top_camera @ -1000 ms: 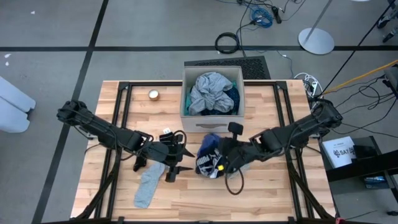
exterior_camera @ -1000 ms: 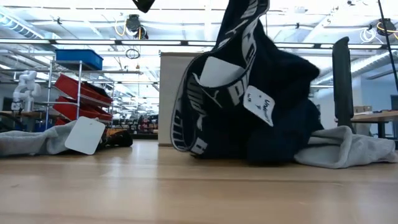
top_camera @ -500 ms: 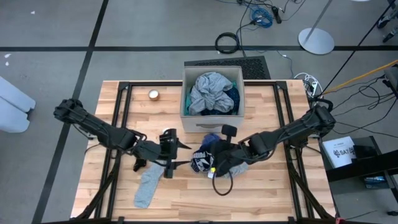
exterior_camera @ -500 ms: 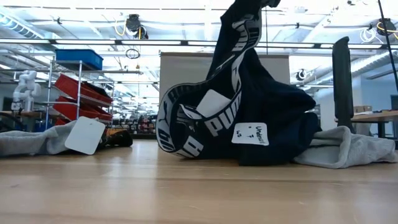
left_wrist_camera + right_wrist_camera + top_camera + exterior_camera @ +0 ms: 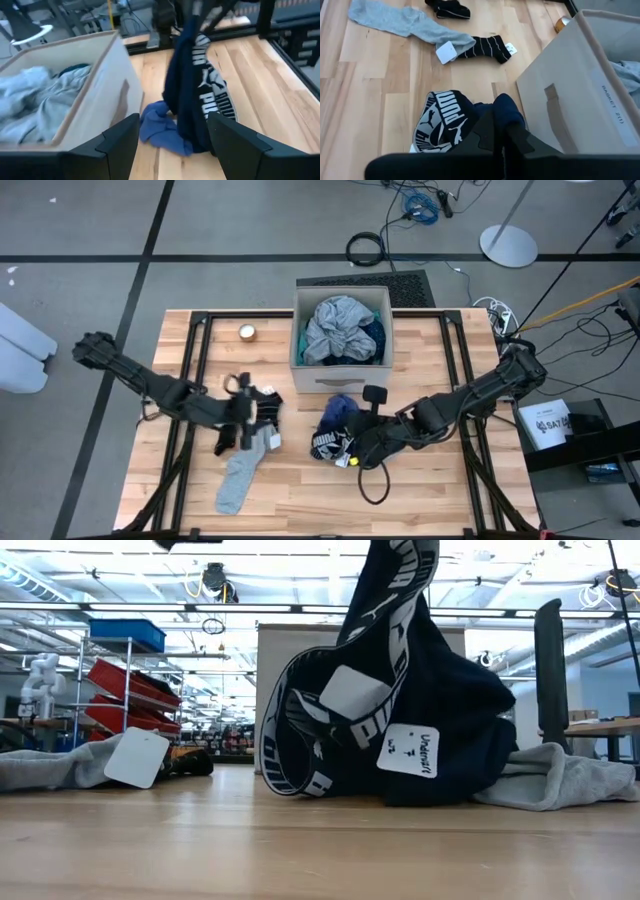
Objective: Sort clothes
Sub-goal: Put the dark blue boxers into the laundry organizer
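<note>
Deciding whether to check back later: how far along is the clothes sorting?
Done: grey garments lie in the beige box. In hand: the right gripper is shut on the navy Puma underwear. Left: grey sock, striped sock, black sock; the left gripper hangs open.

the left arm reaches in from the table's left edge, stretched high above the wood, its wrist turned toward the middle. the left gripper hangs with its two dark fingers spread wide and nothing between them. the right arm comes in from the right edge, elbow bent, forearm angled down toward the centre. the right gripper has its fingers pressed together, pinching dark fabric that hangs from the fingertips.
</note>
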